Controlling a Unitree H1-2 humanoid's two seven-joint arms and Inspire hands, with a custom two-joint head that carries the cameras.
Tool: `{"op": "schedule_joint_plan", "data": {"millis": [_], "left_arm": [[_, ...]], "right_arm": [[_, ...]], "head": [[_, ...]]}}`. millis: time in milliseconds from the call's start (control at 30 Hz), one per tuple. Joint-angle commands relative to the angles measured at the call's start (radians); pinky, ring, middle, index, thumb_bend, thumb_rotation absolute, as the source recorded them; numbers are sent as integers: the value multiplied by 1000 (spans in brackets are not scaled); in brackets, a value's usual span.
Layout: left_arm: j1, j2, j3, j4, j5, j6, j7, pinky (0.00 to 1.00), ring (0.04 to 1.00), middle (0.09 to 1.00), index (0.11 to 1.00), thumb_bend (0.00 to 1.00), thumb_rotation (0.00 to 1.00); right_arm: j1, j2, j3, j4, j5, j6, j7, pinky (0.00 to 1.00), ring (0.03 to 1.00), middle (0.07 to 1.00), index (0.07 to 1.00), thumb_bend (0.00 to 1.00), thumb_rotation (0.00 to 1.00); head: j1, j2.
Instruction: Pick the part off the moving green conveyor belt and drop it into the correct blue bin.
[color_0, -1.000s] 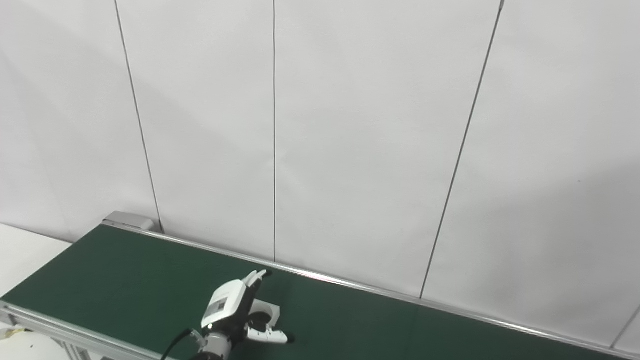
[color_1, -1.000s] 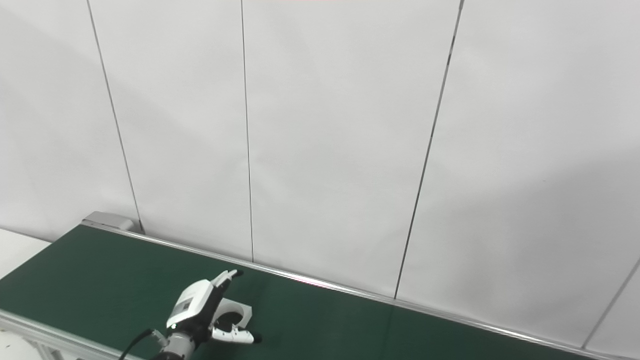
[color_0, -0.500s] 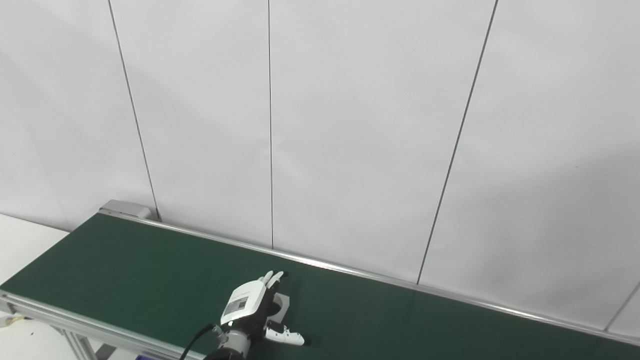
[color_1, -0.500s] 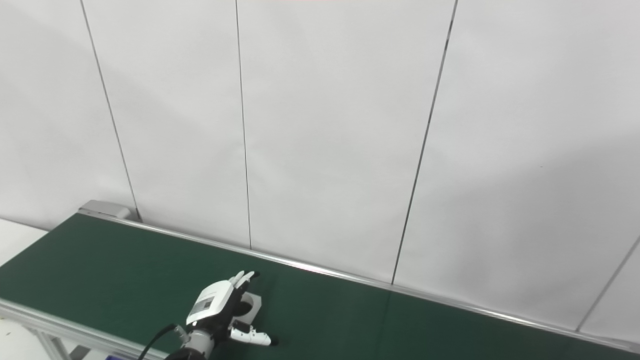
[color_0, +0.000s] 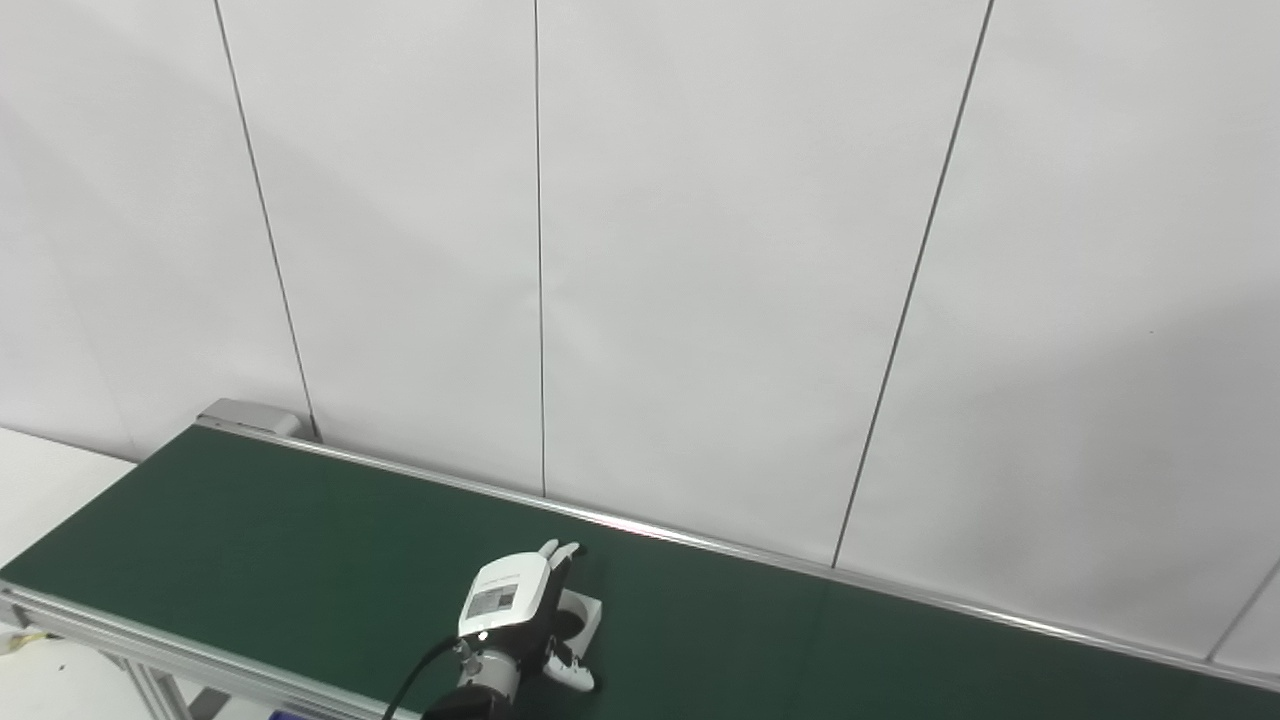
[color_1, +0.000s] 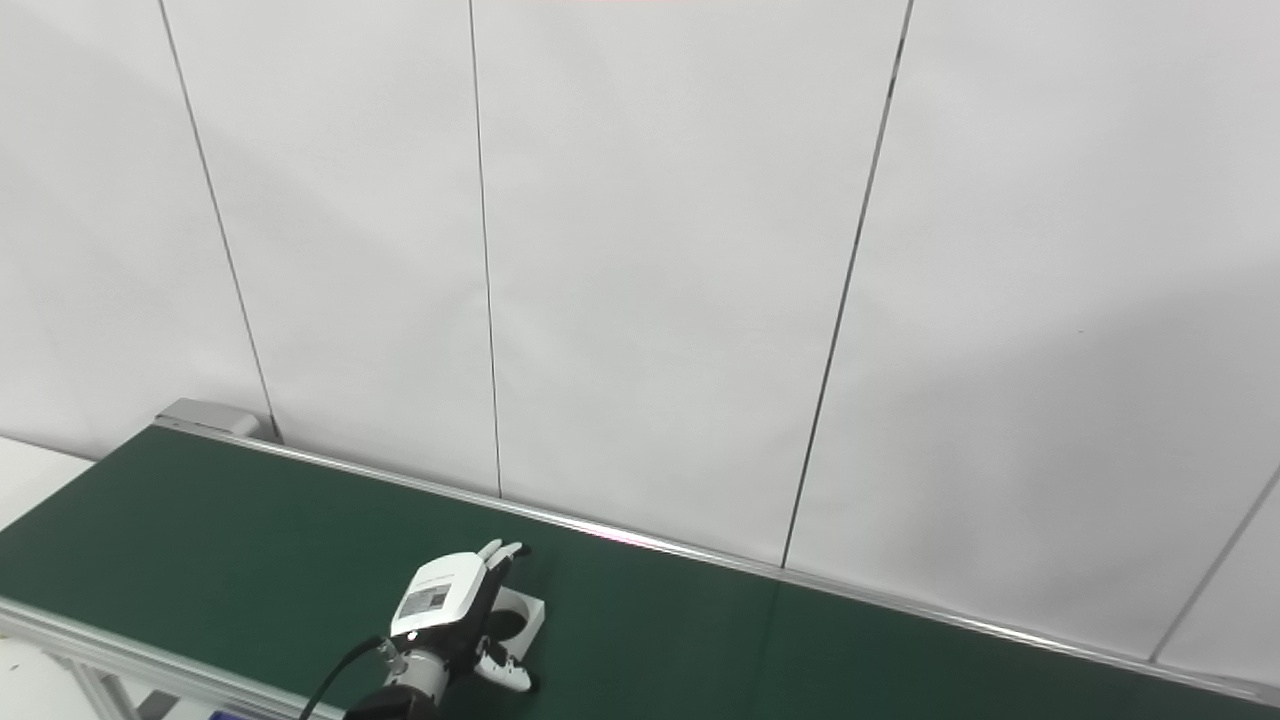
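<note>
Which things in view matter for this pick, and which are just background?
Job:
left hand, over the part
white part, flat on the belt
green conveyor belt

Background:
white wall panels
Only a sliver of a blue bin, and no right hand in view.

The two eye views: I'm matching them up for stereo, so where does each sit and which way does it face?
Left eye view: on the head, looking forward and down at the green belt and white wall; the left robot hand shows over the white part.
Right eye view: beside it, facing the same way; the same hand sits further left in the picture.
Shared: belt, wall, hand, part. The right hand shows in neither; a sliver of a blue bin shows at the bottom edge of both.
</note>
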Motion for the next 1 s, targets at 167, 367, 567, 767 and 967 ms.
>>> {"op": "schedule_joint_plan", "data": {"millis": [167, 367, 567, 767, 967], "left_arm": [[-77, 19, 10, 59, -19, -32, 50, 570, 710, 864, 837, 560, 0], [-94, 13, 9, 93, -53, -52, 39, 522, 651, 777, 750, 550, 0], [-127, 8, -6, 146, -92, -69, -11, 544, 478, 677, 658, 470, 0], [-168, 32, -73, 156, -78, -40, -135, 421, 435, 543, 507, 494, 0], [-191, 59, -133, 153, -63, -4, -226, 408, 440, 543, 479, 498, 0]], "right_arm": [[8, 13, -5, -48, -2, 7, -6, 757, 851, 897, 931, 821, 175], [11, 18, -7, -49, -1, -3, -9, 758, 850, 894, 928, 819, 185], [22, 25, -8, -72, -9, 19, -6, 756, 850, 895, 929, 816, 197], [28, 33, -10, -78, -7, 20, -11, 768, 855, 900, 927, 815, 207], [31, 41, -13, -80, -4, 21, -12, 781, 859, 899, 926, 810, 198]], "head": [[-1, 8], [-4, 15], [-8, 22], [-10, 26], [-10, 26]]}}
